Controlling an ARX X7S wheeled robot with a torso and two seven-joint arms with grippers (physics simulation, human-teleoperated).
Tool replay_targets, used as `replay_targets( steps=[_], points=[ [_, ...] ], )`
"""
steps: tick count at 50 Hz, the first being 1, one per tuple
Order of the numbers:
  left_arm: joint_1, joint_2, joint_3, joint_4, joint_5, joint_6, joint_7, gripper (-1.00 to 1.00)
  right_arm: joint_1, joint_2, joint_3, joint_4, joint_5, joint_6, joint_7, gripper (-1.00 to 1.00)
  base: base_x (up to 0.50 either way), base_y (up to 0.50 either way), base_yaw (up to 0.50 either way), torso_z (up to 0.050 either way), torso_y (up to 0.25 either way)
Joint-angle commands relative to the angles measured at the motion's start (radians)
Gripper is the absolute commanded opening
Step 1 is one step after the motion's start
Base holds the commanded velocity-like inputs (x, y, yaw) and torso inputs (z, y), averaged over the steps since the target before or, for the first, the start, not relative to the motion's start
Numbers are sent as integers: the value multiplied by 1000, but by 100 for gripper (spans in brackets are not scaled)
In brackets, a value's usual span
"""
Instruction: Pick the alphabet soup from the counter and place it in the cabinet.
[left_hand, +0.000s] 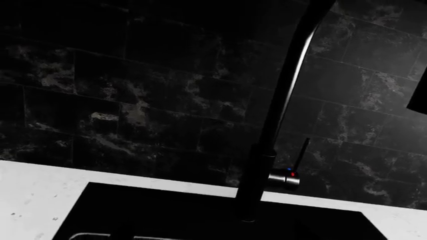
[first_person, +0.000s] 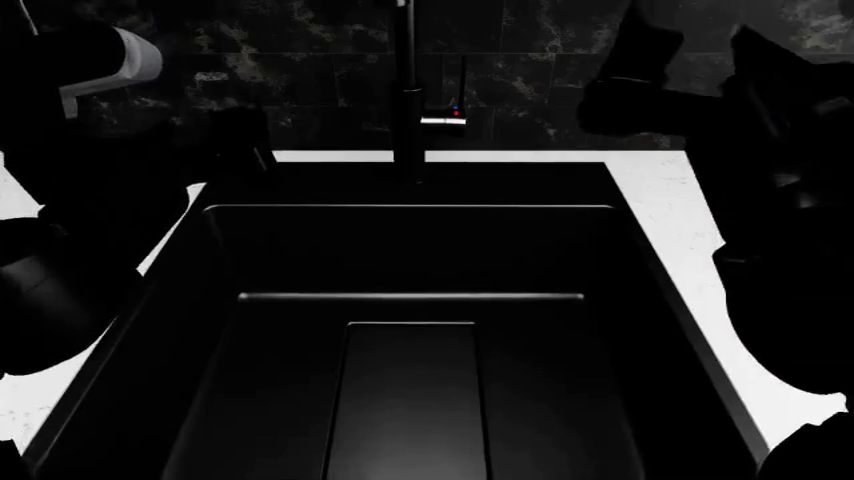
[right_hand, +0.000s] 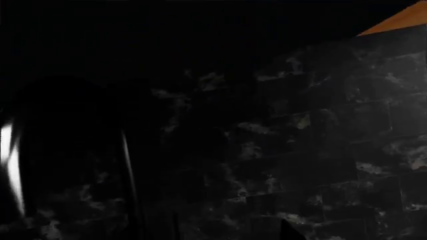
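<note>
The alphabet soup is in none of the views. The white marble-look counter (first_person: 667, 190) frames a black sink and also shows in the left wrist view (left_hand: 33, 200). My left gripper (first_person: 248, 142) is a dark silhouette raised over the sink's far left corner. My right gripper (first_person: 638, 82) is a dark silhouette held high in front of the dark tiled wall, right of the faucet. Neither wrist view shows its own jaws against the dark, so whether they are open or shut is unclear. An orange wooden corner (right_hand: 400, 21), possibly the cabinet, shows in the right wrist view.
A black sink basin (first_person: 407, 350) fills the middle of the head view. A tall dark faucet (first_person: 408, 100) with a side lever (left_hand: 285, 178) stands at its back edge. The black marbled tile wall (left_hand: 133, 100) rises behind the counter.
</note>
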Motion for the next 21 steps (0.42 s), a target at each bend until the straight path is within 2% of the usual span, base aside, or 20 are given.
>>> replay_targets(
  steps=[1,21],
  points=[
    [22,1,-1,11,10,17,-3,100,-121,-10,2,-17,-29,-40,-12,100,0,0,0,0,0],
    [59,-2,-12,35,1,34,-18,100,-175,15,-27,-14,-75,-65,-53,100,0,0,0,0,0]
  ],
)
